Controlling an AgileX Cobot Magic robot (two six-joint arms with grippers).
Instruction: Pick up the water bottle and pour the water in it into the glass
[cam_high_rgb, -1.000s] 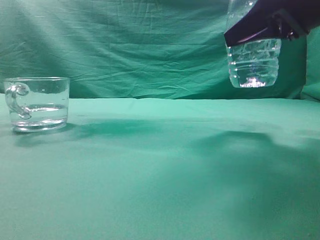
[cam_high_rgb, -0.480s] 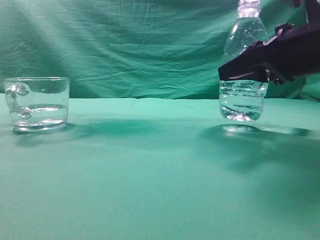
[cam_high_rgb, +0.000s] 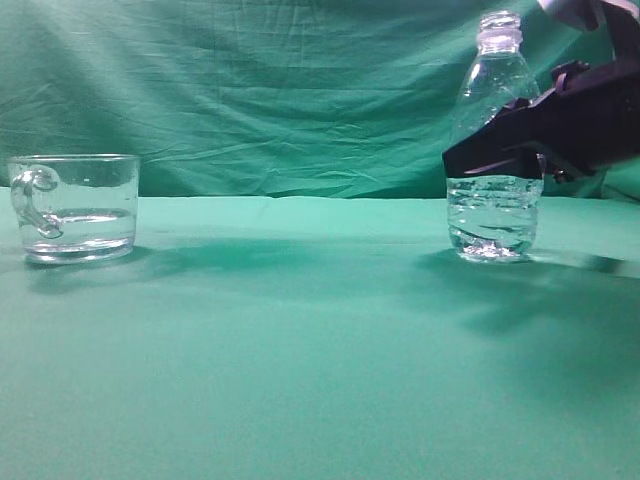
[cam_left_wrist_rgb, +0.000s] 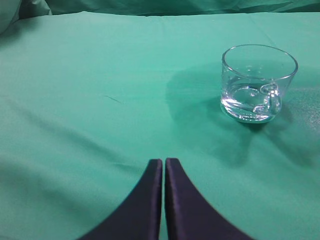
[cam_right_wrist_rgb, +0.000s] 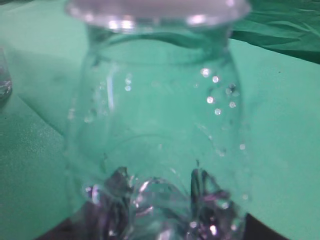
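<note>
The water bottle (cam_high_rgb: 494, 130) is clear plastic, uncapped, and stands upright on the green cloth at the right, a little water (cam_high_rgb: 492, 220) in its ribbed base. My right gripper (cam_high_rgb: 500, 155) is shut on the water bottle's middle. The bottle fills the right wrist view (cam_right_wrist_rgb: 155, 125). The glass (cam_high_rgb: 74, 205), a clear mug with its handle to the left, stands at the far left with water about a third up. It also shows in the left wrist view (cam_left_wrist_rgb: 258, 82). My left gripper (cam_left_wrist_rgb: 163, 162) is shut and empty, hanging above the cloth short of the glass.
Green cloth (cam_high_rgb: 300, 330) covers the table and hangs as a wrinkled backdrop (cam_high_rgb: 280, 90). The glass and the water bottle stand far apart, with bare cloth between them.
My right gripper has lowered the water bottle from high in the air down onto the cloth, where its base now rests. The glass has not moved.
</note>
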